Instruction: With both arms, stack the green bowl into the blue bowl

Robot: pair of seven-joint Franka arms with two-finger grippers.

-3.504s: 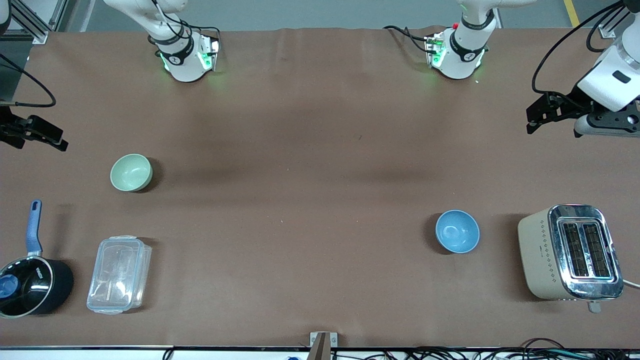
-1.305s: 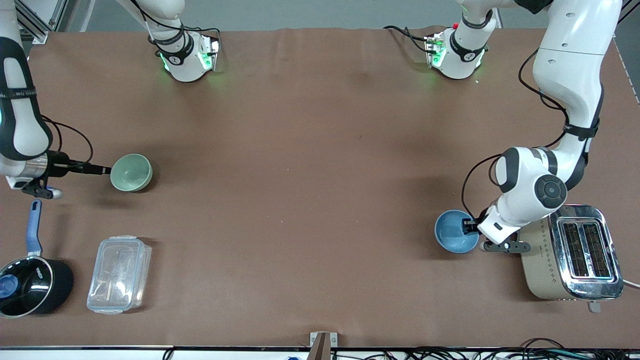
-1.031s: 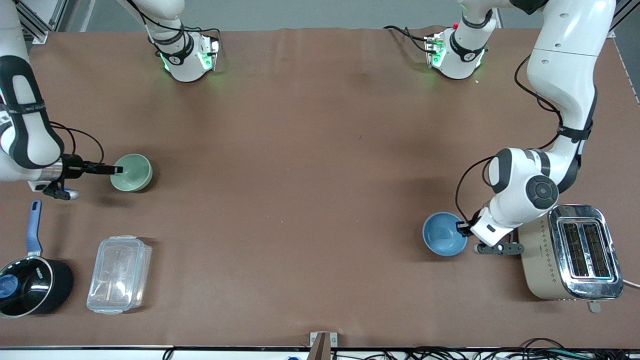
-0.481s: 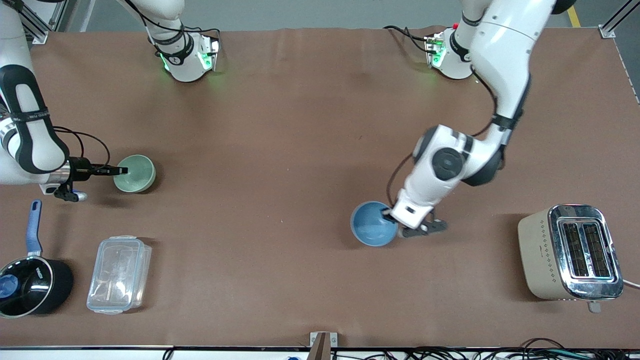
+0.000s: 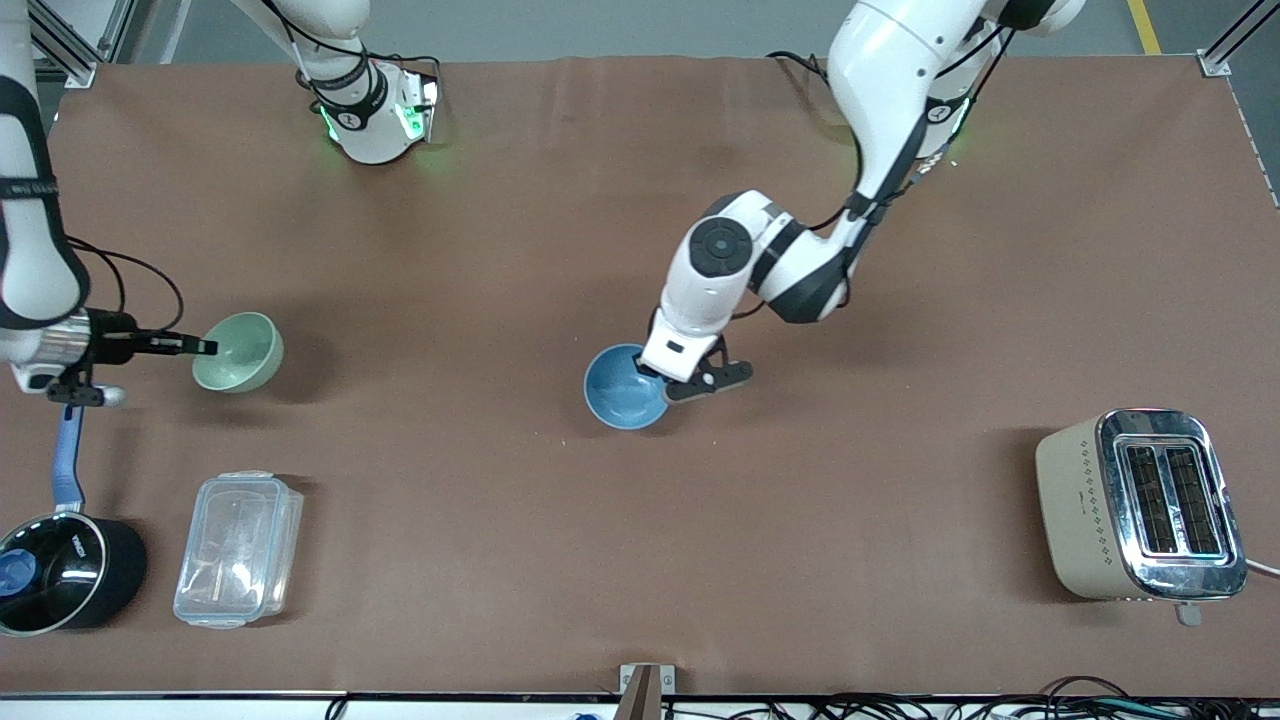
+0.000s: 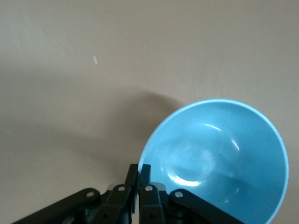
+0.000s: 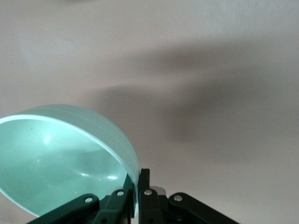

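Brown-covered table point(image 5: 560, 560) carrying kitchenware along its near edge.
A cream toaster with a chrome top point(image 5: 1140, 505) stands toward the left arm's end; a clear plastic lidded container point(image 5: 238, 549) and a black saucepan with a blue handle point(image 5: 62, 555) sit toward the right arm's end, the two arm bases farthest from the camera.

Bright, even overhead light falls on the brown desk point(image 5: 500, 560), casting soft shadows beside the blue bowl point(image 5: 622, 388) and green bowl point(image 5: 240, 350), with glare on the toaster point(image 5: 1165, 500) and both wrist views slightly soft.
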